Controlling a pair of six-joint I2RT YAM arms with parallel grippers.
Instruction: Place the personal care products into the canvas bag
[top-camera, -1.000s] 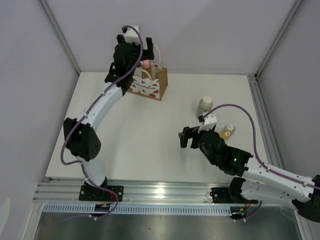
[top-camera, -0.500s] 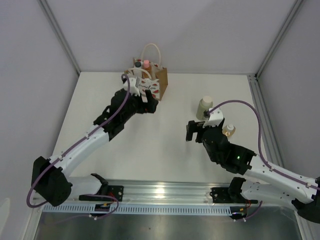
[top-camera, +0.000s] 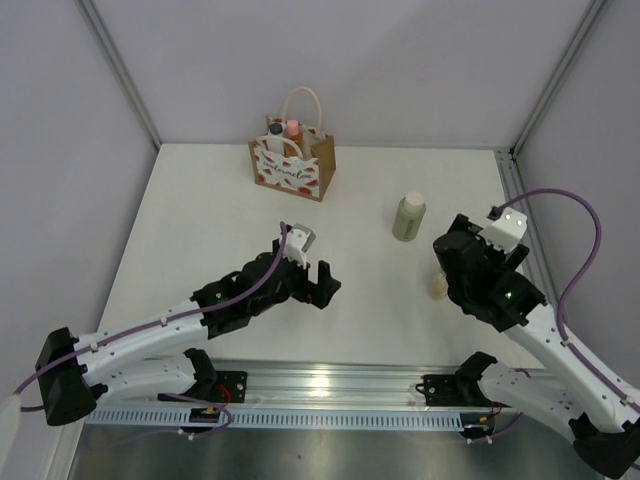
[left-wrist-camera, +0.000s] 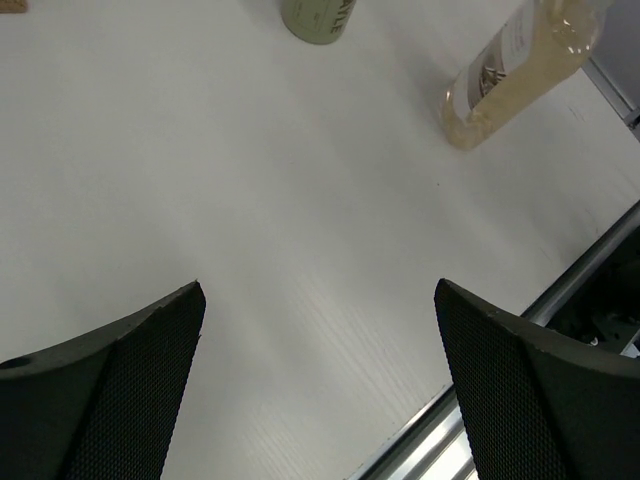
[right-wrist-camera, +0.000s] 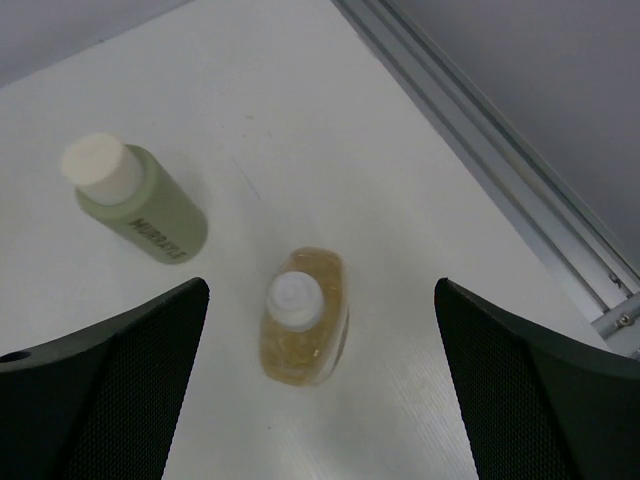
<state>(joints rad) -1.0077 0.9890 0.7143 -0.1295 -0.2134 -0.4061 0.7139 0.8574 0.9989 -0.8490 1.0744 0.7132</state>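
Left gripper (left-wrist-camera: 318, 295) back, wide open (empty)

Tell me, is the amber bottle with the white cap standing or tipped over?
Upright: the amber bottle stands on its base, white cap pointing up.

Dark capitals, ending in "AYLE", down the pale olive bottle (right-wrist-camera: 145, 205).

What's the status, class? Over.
Left gripper open, empty. Right gripper open over amber bottle. Olive bottle beside it; pink-capped bottle, black-lidded jar in canvas bag. No obstruction seen.
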